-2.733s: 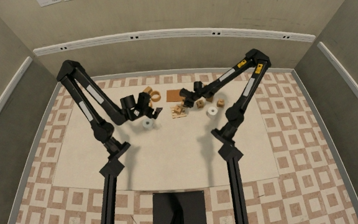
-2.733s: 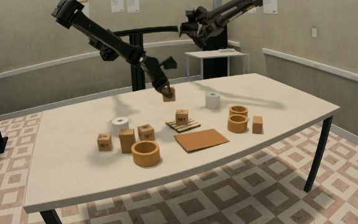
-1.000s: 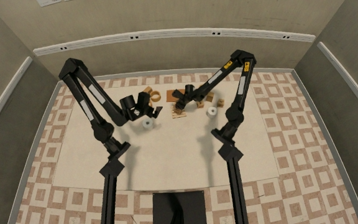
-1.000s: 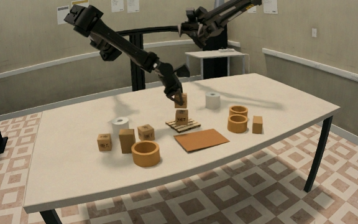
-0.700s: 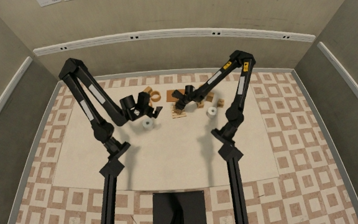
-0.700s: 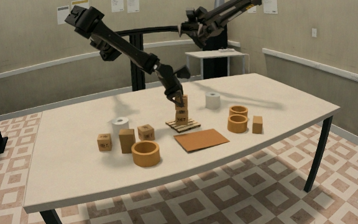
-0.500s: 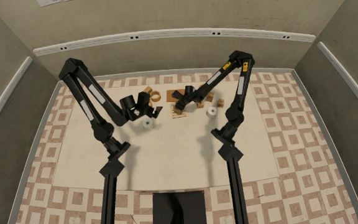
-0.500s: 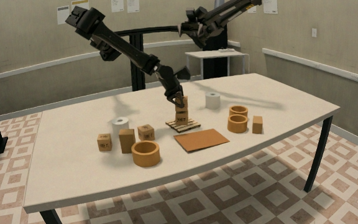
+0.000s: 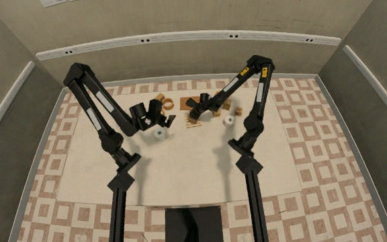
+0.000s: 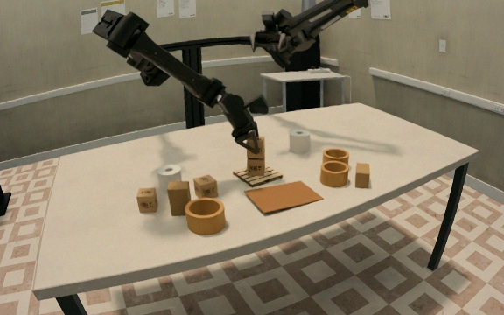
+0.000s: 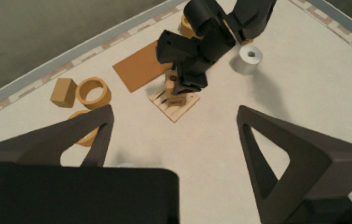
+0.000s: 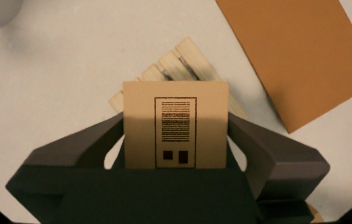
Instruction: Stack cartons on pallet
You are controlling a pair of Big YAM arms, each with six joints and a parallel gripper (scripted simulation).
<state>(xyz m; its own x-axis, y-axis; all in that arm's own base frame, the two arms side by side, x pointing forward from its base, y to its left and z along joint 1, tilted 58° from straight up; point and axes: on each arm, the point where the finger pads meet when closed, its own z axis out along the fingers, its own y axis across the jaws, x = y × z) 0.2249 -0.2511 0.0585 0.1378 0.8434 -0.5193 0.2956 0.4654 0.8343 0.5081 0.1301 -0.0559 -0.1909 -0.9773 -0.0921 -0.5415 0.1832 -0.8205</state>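
Counting from the left of the exterior view: one loose carton, outer (image 9: 238,111) (image 10: 147,200) (image 11: 247,41), is standing upright on the table; one plain brown block (image 9: 226,105) (image 10: 178,199) is standing between it and the inner carton (image 9: 216,113) (image 10: 206,186), both cartons waiting their turn. One right gripper (image 9: 192,117) (image 10: 253,144) (image 11: 175,82) (image 12: 176,122) is clamping the upper carton (image 9: 190,119) (image 10: 255,148) (image 11: 170,86) (image 12: 176,125) by opposite sides, barcode showing. I am holding it over the bottom carton (image 10: 255,167) (image 11: 176,101), which is sitting on the wooden pallet (image 9: 193,126) (image 10: 274,176) (image 11: 174,114) (image 12: 192,55); whether they are touching I cannot tell. For good seating, I should be keeping it level, matching edges, letting its weight settle, then parting the fingers evenly and rising straight, lest a pad drag it askew. The underside numbers are not showing, so the order is remaining unverified. Last item: one left gripper (image 9: 168,117) (image 10: 267,42) (image 11: 174,112), fingers wide apart, nothing between them, is hovering well clear.
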